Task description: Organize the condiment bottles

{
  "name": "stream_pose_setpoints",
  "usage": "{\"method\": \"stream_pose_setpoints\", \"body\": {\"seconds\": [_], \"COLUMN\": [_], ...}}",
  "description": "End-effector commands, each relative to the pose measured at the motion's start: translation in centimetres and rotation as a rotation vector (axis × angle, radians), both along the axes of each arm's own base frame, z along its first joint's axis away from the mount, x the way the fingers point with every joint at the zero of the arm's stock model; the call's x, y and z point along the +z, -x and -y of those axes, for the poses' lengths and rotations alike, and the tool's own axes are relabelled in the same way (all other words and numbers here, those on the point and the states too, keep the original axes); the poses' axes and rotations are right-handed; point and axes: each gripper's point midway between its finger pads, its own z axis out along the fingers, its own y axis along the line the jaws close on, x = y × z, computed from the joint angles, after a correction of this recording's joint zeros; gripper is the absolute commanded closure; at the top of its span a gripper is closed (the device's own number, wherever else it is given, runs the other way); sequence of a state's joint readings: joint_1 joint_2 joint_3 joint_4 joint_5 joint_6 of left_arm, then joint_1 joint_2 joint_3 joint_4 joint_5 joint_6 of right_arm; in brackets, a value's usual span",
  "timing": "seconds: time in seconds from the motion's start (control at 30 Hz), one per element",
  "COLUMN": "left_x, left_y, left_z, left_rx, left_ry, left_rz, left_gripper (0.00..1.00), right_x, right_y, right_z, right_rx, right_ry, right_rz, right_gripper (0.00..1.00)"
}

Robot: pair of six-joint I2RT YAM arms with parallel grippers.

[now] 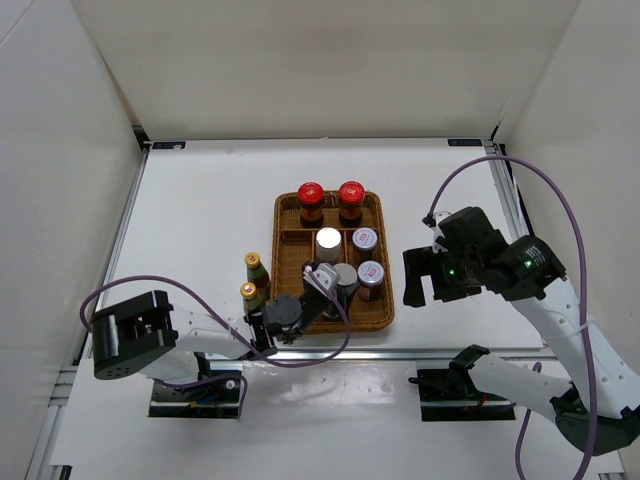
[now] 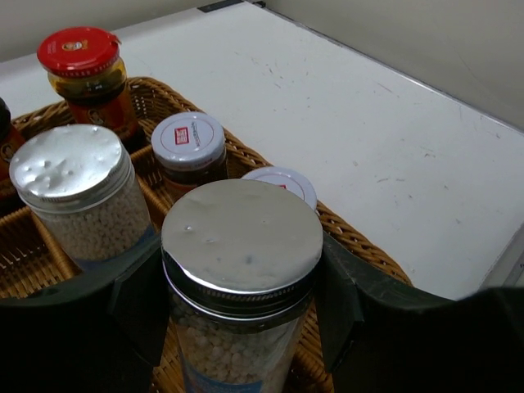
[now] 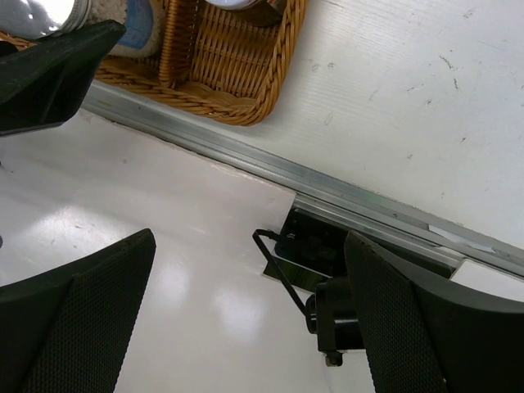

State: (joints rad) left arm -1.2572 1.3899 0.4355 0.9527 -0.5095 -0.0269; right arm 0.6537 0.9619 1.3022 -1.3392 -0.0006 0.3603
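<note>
Top view, clock read from the centre of the wicker tray [image 1: 283, 262], 12 being the far end.

- Left gripper [image 1: 338, 283] reaches in over the 6 o'clock end. Its fingers [image 2: 137, 304] are clamped on either side of a silver-lidded jar [image 2: 241, 237] filled with pale beads. This jar sits at about 6, in the middle of the near row. Cannot tell whether its base rests on the tray floor.
- Second silver-lidded jar [image 1: 328, 240] stands upright near the tray centre, just beyond the held one.
- Far compartment: a red-capped bottle [image 1: 311, 195] at 11 and a twin red-capped bottle [image 1: 351, 195] at 1, side by side.
- A grey-capped jar [image 1: 364, 239] with a red mark at 3. A second grey-capped jar [image 1: 371, 272] at 4 to 5, just beside the held jar; the left wrist view shows it partly hidden behind that jar.
- Two slim bottles stand outside the tray on the white table [image 1: 200, 200], at 8 to 9: a yellow-capped bottle [image 1: 255, 262] and, nearer the arms, another yellow-capped bottle [image 1: 249, 292].
- Right gripper [image 1: 425, 277] hangs at 4, clear of the tray. Its jaws are spread wide with nothing between them.
</note>
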Motion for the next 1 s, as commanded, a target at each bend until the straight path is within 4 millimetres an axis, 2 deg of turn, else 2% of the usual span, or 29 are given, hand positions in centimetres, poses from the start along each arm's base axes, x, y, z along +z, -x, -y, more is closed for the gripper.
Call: {"method": "stream_pose_setpoints", "body": {"seconds": [0.0, 0.43, 0.47, 0.5, 0.63, 0.73, 0.83, 0.87, 0.9, 0.97], "left_x": [1.5, -0.4, -0.2, -0.6, -0.8, 0.3, 3.2, 3.5, 6.1, 8.5], "left_y": [0.2, 0.8, 0.6, 0.6, 0.6, 0.4, -0.4, -0.6, -0.8, -1.6], "left_z": [-0.1, -1.1, -1.2, -1.1, -1.2, -1.4, -2.1, -2.4, -2.6, -3.5], "left_rx": [0.005, -0.006, 0.003, 0.003, 0.003, 0.015, 0.072, 0.09, 0.107, 0.181], "left_ry": [0.101, 0.053, 0.062, 0.054, 0.043, 0.035, 0.057, 0.037, 0.076, 0.099], "left_rz": [-0.01, -0.033, -0.03, -0.033, -0.036, -0.013, 0.028, 0.033, 0.053, 0.058], "left_gripper": [0.57, 0.45, 0.36, 0.0, 0.0, 0.0, 0.0, 0.0, 0.0, 0.0], "right_x": [-0.1, -0.6, -0.6, -0.6, -0.8, -0.9, -1.0, -1.0, -1.0, -1.1], "right_y": [1.8, 2.3, 2.4, 2.4, 2.4, 2.1, 2.1, 2.1, 2.1, 2.0], "right_z": [1.2, 1.3, 1.2, 1.2, 0.9, 0.7, 0.5, 0.5, 0.5, 0.5], "right_rx": [0.005, -0.007, -0.003, -0.002, 0.001, 0.001, 0.005, 0.005, 0.005, 0.005], "right_ry": [0.026, 0.02, 0.013, 0.013, 0.019, 0.019, 0.019, 0.019, 0.019, 0.025], "right_rz": [-0.049, -0.069, -0.075, -0.075, -0.097, -0.097, -0.11, -0.11, -0.11, -0.118], "right_gripper": [0.0, 0.0, 0.0, 0.0, 0.0, 0.0, 0.0, 0.0, 0.0, 0.0]}}
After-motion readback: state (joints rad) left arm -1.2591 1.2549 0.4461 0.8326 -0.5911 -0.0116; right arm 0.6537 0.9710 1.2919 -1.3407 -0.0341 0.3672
